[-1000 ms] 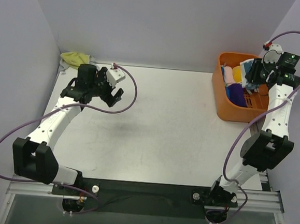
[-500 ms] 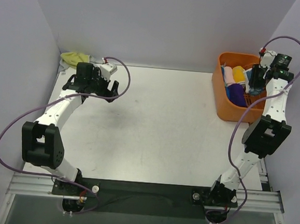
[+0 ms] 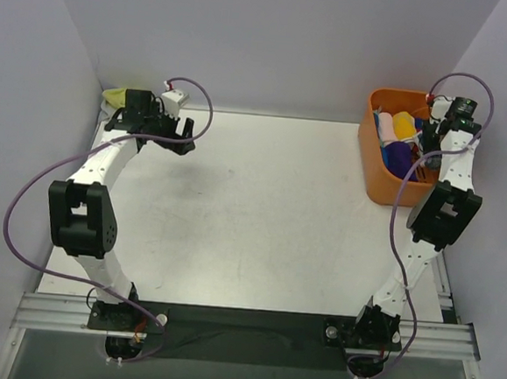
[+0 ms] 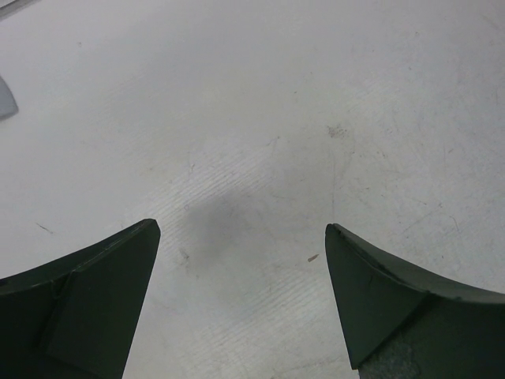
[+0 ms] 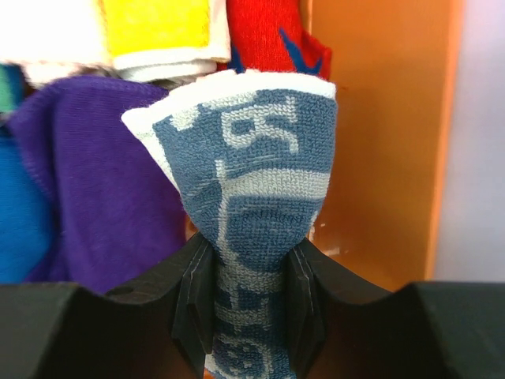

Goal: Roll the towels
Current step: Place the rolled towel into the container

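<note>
The blue-and-white patterned towel [image 5: 252, 158] is pinched at its bunched middle in my right gripper [image 5: 248, 308], which is shut on it just above the orange basket [image 3: 377, 186]. In the top view that gripper [image 3: 433, 138] sits over the basket's far right side. The pale yellow-green towel [image 3: 113, 97] lies crumpled in the table's back-left corner, partly hidden behind my left arm. My left gripper [image 3: 187, 137] hovers just right of that towel. It stands open [image 4: 241, 229], and only bare tabletop shows between its fingers [image 4: 95, 300].
The basket holds several other rolled cloths, among them a purple one [image 5: 95, 181], a yellow one [image 5: 158, 28] and a red one [image 5: 268, 39]. Its orange wall [image 5: 379, 142] stands close on the right of the held towel. White walls enclose the table at the back and sides.
My left arm has swung back and left towards the corner with the yellow-green towel. My right arm has moved lower over the basket, still gripping the patterned towel.
</note>
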### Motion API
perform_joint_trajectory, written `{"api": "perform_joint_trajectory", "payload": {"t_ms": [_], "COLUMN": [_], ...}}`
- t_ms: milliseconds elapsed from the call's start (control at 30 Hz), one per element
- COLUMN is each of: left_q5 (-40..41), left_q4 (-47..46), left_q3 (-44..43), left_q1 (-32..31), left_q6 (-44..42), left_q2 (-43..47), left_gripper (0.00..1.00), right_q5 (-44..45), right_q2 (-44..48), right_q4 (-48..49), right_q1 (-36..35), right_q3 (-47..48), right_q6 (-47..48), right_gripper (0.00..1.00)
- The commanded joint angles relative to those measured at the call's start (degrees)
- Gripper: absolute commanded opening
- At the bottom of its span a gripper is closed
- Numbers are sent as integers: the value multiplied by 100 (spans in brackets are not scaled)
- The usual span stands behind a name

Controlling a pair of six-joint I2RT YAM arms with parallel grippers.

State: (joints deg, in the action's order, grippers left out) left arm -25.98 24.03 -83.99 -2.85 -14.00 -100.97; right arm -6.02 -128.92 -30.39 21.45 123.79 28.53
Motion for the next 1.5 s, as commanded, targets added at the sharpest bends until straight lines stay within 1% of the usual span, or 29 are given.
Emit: {"api": "perform_joint_trajectory", "payload": {"t_ms": [0, 267, 567, 600, 633, 733, 800, 900, 933, 1000, 1033, 1100, 1133, 1433, 1467], "left_q5": [-232, -224, -224, -232, -232, -250, -250, -250, -259, -285, -294, -294, -294, -294, -294], "left_q4": [338, 488, 664, 699, 717, 778, 778, 779, 778, 778, 778, 778, 770, 594, 594], "left_q3": [-531, -1102, -1401, -1427, -1480, -1568, -1568, -1542, -1533, -1498, -1489, -1463, -1454, -1375, -1392], "left_q1": [-22, -22, -22, -22, -22, -22, -14, -14, -5, -5, -14, 4, 4, 127, 153], "left_q6": [-243, -331, -411, -411, -411, -419, -446, -455, -455, -446, -446, -420, -419, -200, -156], "left_q2": [-133, -485, -678, -696, -722, -740, -740, -714, -696, -670, -652, -635, -617, -503, -494], "left_gripper": [97, 97, 97, 97, 97, 97, 97, 97, 97, 97, 97, 97, 97, 97, 97], "right_q5": [286, 321, 470, 496, 558, 585, 769, 813, 822, 839, 839, 848, 848, 848, 866], "right_q2": [-98, -484, -933, -959, -1020, -1091, -1100, -1082, -1074, -1047, -986, -925, -854, -231, -160], "right_q4": [-2, 95, 165, 174, 191, 192, 200, 200, 192, 200, 192, 200, 200, 192, 200], "right_q1": [34, 78, 78, 61, 61, 34, 34, 34, 26, 26, 26, 26, 26, -53, -71], "right_q3": [269, 242, 365, 418, 444, 453, 401, 322, 295, 269, 251, 225, 225, 242, 225], "right_q6": [258, 425, 478, 452, 425, 407, 346, 223, 197, 127, 109, 74, 56, -146, -181], "right_gripper": [0, 0, 0, 3, 8, 14, 15, 29, 36, 44, 51, 55, 62, 69, 72]}}
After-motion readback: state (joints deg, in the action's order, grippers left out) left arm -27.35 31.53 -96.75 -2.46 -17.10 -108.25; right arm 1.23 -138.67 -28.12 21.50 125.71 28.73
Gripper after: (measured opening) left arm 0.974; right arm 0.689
